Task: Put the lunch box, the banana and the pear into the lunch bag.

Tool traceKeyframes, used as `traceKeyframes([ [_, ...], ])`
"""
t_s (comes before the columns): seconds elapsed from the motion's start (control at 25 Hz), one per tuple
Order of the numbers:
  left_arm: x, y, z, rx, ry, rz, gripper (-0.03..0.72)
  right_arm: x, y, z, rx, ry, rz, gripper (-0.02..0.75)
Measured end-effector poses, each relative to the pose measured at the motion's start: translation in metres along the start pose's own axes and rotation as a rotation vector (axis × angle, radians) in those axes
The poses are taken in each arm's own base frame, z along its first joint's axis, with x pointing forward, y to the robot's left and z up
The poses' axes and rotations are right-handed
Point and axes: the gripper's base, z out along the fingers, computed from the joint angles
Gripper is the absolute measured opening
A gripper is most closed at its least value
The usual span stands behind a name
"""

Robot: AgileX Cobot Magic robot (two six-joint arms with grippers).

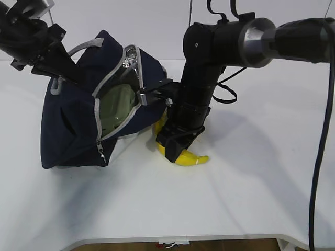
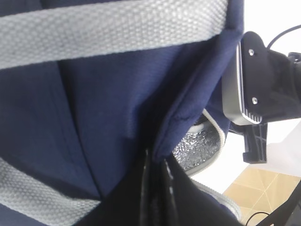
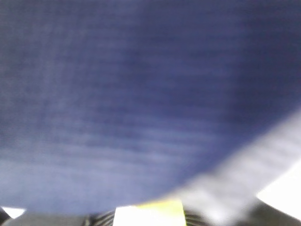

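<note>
1. Lunch bag (image 1: pixel 73 125) tipped on the white table (image 1: pixel 251 198), mouth turned toward the right arm, zipper undone, silver lining showing at the top of the opening.
2. Lunch box (image 1: pixel 116 107) inside the bag, sage-green lid visible through the opening.
3. Banana (image 1: pixel 191 159) lying on the table just beside the bag's lower right corner, under the right gripper (image 1: pixel 175 149).
4. Right gripper lowered onto the banana; wrist view blurred by navy fabric, so jaw state impossible to tell.
5. Left gripper (image 2: pixel 155 188) clamped on a fold of the bag's navy fabric, holding the bag up.
6. Pear not discernible.
</note>
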Motion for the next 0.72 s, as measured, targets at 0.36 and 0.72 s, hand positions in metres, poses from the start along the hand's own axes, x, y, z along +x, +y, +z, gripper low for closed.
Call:
traceKeyframes([
  [0.36, 0.0, 0.0, 0.0, 0.0, 0.0, 0.0, 0.001, -0.007, 0.002, -0.013, 0.002, -0.01, 0.104, 0.297],
  [0.72, 0.0, 0.0, 0.0, -0.002, 0.001, 0.001, 0.001, -0.006, 0.008, -0.037, 0.014, -0.054, 0.214, 0.296],
])
